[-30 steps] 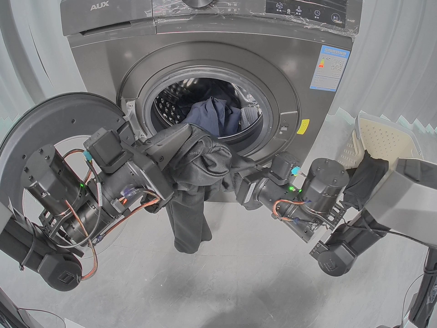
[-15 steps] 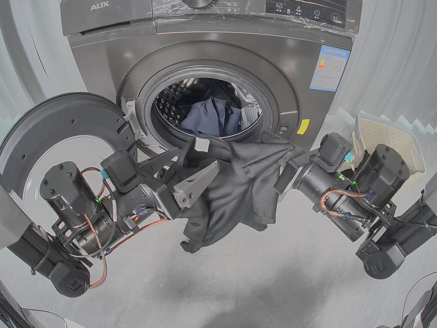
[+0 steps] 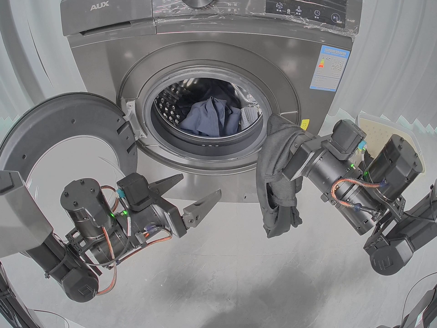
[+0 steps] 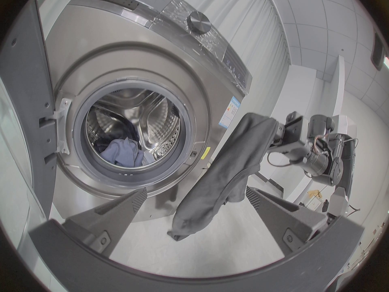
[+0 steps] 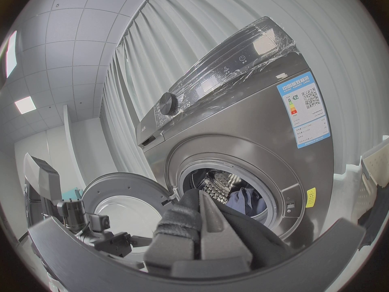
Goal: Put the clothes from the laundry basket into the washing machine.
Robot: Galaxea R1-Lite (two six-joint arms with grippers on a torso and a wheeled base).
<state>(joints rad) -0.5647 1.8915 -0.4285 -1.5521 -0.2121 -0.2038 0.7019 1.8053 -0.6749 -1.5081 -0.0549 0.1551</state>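
A dark grey garment (image 3: 277,174) hangs from my right gripper (image 3: 291,153), which is shut on it to the right of the washing machine's round opening (image 3: 207,110). In the right wrist view the cloth (image 5: 243,232) bunches around the shut fingers (image 5: 214,224). From the left wrist the same garment (image 4: 227,175) dangles above the floor. A blue garment (image 3: 209,117) lies inside the drum. My left gripper (image 3: 191,194) stands open and holds nothing, low in front of the machine, below the opening. The white laundry basket (image 3: 387,135) stands at the right, behind my right arm.
The machine's door (image 3: 63,128) is swung wide open to the left, close to my left arm. Pale curtains hang behind the machine. Bare grey floor (image 3: 227,274) lies in front.
My left gripper let go of the dark garment and moved down and slightly right. My right gripper carried the garment to the right, where it now hangs from it alone.
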